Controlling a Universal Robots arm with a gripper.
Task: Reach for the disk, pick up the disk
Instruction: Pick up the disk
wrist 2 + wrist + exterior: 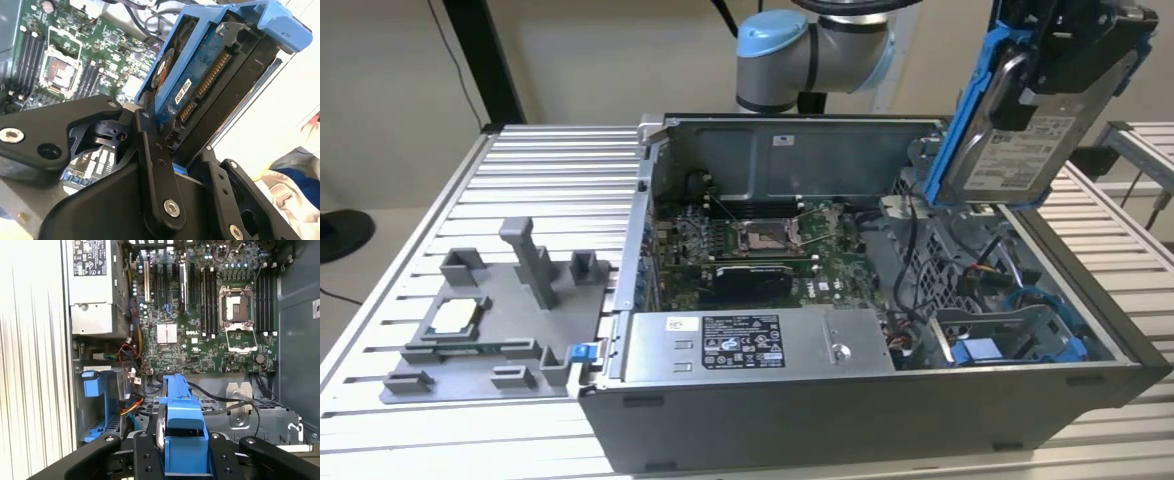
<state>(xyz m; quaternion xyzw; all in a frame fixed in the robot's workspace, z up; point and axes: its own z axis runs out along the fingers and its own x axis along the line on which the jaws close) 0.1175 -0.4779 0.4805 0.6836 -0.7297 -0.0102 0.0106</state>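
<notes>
The disk [1017,135], a silver-grey drive with a white label in a blue bracket, hangs edge-up above the open computer case [854,410] at the exterior view's right. My gripper [1071,58] is shut on its upper end. In the second wrist view the black fingers [151,150] clamp the disk [200,75] from both sides, and its blue circuit side and connector face the camera. The first wrist view looks down along the disk's [181,407] blue bracket edge, held between the jaws of the gripper [184,452] above the case's inside.
Below lies the motherboard [761,240] with an empty CPU socket [235,307]. A grey power-supply box [747,345] sits at the case's front. An empty blue drive bay [1001,345] is under the disk. A grey fixture [494,320] holding a small chip stands on the slatted table [534,170].
</notes>
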